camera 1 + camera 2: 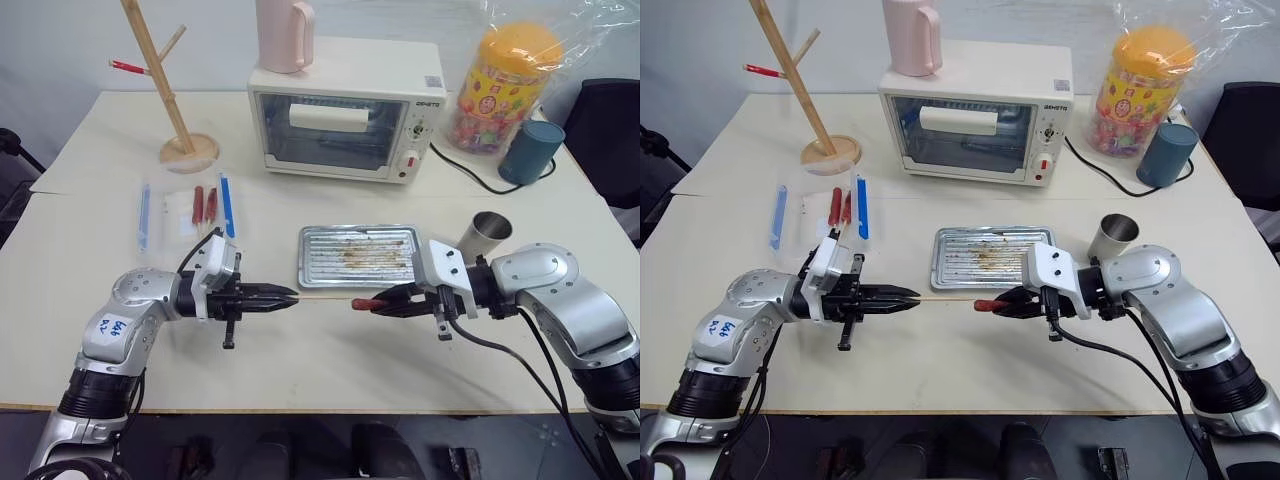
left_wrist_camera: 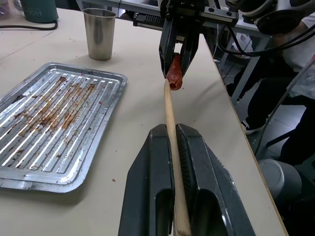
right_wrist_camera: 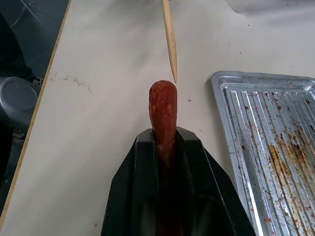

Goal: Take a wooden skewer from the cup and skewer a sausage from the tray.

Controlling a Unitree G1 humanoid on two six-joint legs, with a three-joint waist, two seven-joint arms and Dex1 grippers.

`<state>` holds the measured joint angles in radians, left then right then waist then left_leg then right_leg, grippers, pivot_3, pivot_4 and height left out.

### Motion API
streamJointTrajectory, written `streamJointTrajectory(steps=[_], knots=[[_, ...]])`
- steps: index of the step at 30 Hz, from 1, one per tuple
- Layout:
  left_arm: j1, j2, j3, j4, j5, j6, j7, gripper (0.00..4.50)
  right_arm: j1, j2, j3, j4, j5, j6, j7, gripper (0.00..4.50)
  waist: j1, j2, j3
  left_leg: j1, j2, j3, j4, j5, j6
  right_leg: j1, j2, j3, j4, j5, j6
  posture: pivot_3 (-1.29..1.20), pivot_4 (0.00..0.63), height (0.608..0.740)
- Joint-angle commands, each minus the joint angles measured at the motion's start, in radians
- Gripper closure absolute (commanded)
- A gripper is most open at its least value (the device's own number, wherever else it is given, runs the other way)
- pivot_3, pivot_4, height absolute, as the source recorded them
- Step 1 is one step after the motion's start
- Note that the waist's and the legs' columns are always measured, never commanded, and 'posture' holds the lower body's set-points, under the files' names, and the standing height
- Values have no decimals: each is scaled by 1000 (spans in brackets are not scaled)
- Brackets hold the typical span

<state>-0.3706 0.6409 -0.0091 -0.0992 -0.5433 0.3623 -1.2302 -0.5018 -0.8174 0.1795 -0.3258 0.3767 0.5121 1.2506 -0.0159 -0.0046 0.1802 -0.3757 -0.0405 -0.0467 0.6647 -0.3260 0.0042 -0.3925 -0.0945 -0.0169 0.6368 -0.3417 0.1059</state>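
Your left gripper (image 1: pixel 285 296) is clamped tight on the wooden skewer (image 2: pixel 172 132), which runs out between its two fingers and points level toward your right gripper (image 1: pixel 372 303). That right gripper is closed on the sausage (image 3: pixel 163 116), with the reddish end sticking out past its fingertips toward the stick.

The two grippers face each other above the table (image 1: pixel 330 350), just in front of the tray (image 1: pixel 358 255). In the right wrist view the skewer's pointed tip sits just short of the sausage's rounded end, a little off to one side of its centre, with a small gap between them. In the left wrist view the tip looks as if it meets the sausage's end; whether it actually touches, you cannot tell from these views.

The tray lies flat with nothing on it, its ribbed bottom streaked brown, just behind the line between your grippers. The cup (image 1: pixel 486 234) stands upright beside the tray's right end, close behind your right wrist.

Further back on the table stand a small white toaster oven (image 1: pixel 345 120) and a wooden tree stand (image 1: pixel 175 110).
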Motion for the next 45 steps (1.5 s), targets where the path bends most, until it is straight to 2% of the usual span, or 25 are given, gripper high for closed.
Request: streamJointTrajectory(steps=[1, 11, 22, 45], knots=[[-11, -6, -2, 0, 5, -5, 7, 4500, -21, 2, -19, -37, 22, 6, -8, 4085, 1, 0, 0, 0, 0, 0, 0, 0, 0, 0, 0, 0, 0, 0, 0, 0, 150, 740], [-18, -13, -10, 0, 2, 1, 10, 4500, -26, 2, -18, -35, 26, 11, -12, 4085, 15, 0, 0, 0, 0, 0, 0, 0, 0, 0, 0, 0, 0, 0, 0, 0, 150, 740], [-13, 1, 3, 13, 1, -1, 0, 4500, -14, -25, -39, -2, 19, -12, 8, 4085, 15, 0, 0, 0, 0, 0, 0, 0, 0, 0, 0, 0, 0, 0, 0, 0, 150, 740], [-12, -6, 2, -12, -18, 33, 1, 4500, -15, -13, -27, 40, 7, -23, 0, 4085, 14, 0, 0, 0, 0, 0, 0, 0, 0, 0, 0, 0, 0, 0, 0, 0, 150, 740]])
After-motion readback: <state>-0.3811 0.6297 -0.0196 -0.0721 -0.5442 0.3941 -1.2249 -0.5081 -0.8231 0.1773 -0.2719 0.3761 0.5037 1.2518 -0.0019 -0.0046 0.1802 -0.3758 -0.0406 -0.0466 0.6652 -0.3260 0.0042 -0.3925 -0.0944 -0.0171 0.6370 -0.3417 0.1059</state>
